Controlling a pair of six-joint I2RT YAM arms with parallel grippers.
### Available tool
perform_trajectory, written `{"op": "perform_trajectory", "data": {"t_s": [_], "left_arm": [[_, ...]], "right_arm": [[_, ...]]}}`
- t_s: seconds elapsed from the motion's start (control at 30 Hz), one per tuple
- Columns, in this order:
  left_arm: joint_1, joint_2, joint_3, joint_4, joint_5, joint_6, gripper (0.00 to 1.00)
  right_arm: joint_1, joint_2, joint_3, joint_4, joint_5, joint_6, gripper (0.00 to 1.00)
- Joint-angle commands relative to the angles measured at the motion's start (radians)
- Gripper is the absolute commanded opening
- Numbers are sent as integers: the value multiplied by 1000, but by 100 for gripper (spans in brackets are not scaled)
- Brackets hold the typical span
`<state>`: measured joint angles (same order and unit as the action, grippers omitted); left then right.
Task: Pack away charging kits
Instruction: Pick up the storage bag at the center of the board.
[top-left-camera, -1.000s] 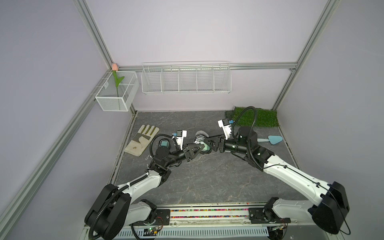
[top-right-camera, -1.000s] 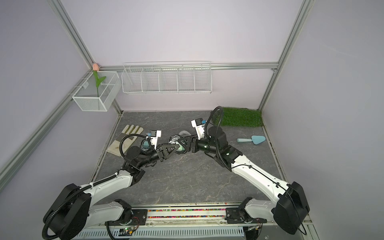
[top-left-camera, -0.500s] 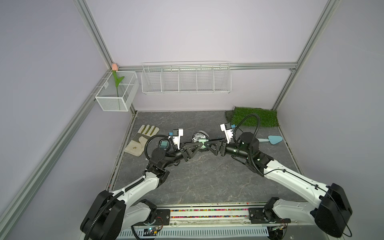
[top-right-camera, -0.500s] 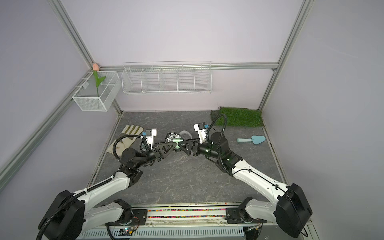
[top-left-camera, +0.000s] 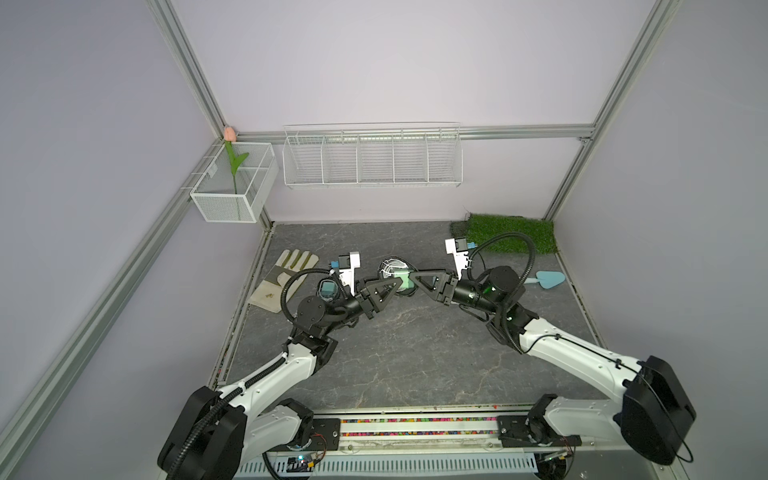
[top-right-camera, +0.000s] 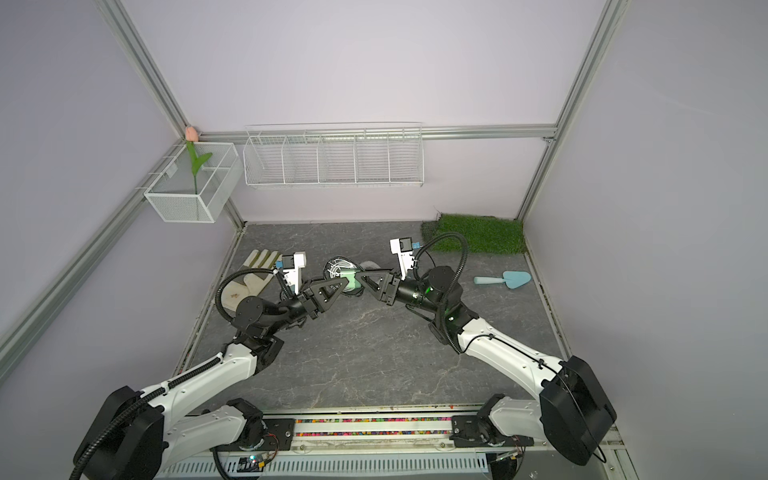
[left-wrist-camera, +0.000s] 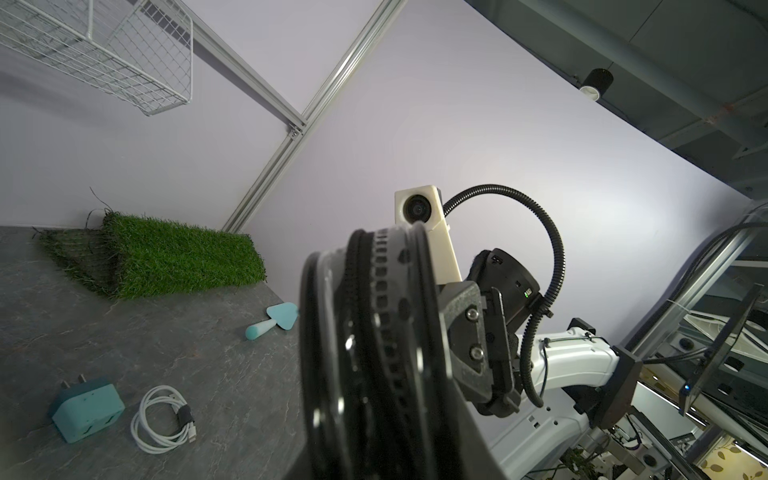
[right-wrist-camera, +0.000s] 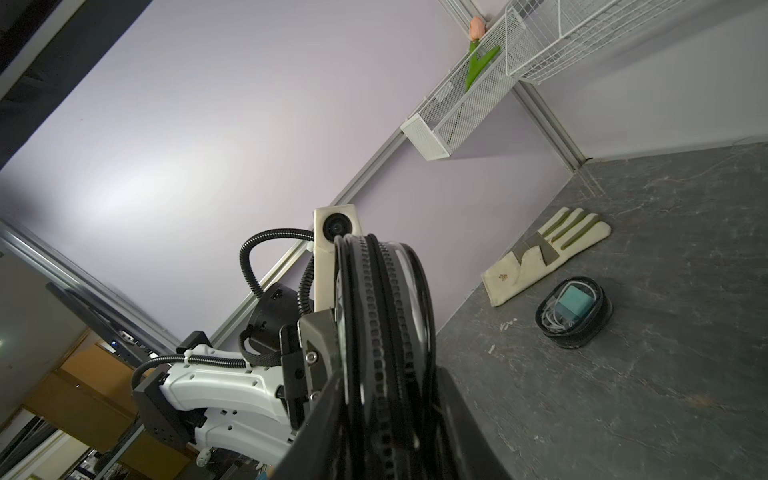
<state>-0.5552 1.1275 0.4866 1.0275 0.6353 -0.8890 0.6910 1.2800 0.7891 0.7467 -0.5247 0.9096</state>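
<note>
A black-rimmed oval case (top-left-camera: 390, 270) hangs above the table middle, held from both sides. A white cable and a green adapter show through its clear face. My left gripper (top-left-camera: 400, 286) is shut on it from the left and my right gripper (top-left-camera: 412, 277) from the right. Both wrist views show the case (left-wrist-camera: 374, 332) edge-on, with the zip track (right-wrist-camera: 382, 332) running between the dark fingers. On the table lie a loose teal adapter (left-wrist-camera: 87, 409) and a coiled white cable (left-wrist-camera: 164, 419). A second case (right-wrist-camera: 575, 316), holding an adapter and a cable, rests beside the glove.
A beige glove (top-left-camera: 286, 276) lies at the left. A light-blue trowel (top-left-camera: 546, 280) lies at the right, with a grass mat (top-left-camera: 513, 232) behind it. On the back wall hangs a wire shelf (top-left-camera: 372, 156), and on the left wall a mesh basket (top-left-camera: 232, 187) holding a tulip.
My right gripper's jaws were closed on the case half a second ago and still are. The left gripper has kept its hold on the case throughout.
</note>
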Motion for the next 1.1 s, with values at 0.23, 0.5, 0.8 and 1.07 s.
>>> {"op": "perform_trajectory", "data": {"t_s": [0.23, 0.5, 0.8, 1.07], "left_arm": [[-7, 20, 28, 55, 24, 1, 71], [-6, 15, 40, -1, 18, 22, 71], [-7, 49, 56, 3, 35, 12, 33], [-6, 0, 45, -109, -77, 27, 26]], "right_arm": [[8, -23, 25, -72, -11, -18, 14], [15, -80, 68, -301, 41, -149, 12], [24, -76, 98, -366, 29, -188, 20], [31, -231, 96, -603, 269, -364, 42]]}}
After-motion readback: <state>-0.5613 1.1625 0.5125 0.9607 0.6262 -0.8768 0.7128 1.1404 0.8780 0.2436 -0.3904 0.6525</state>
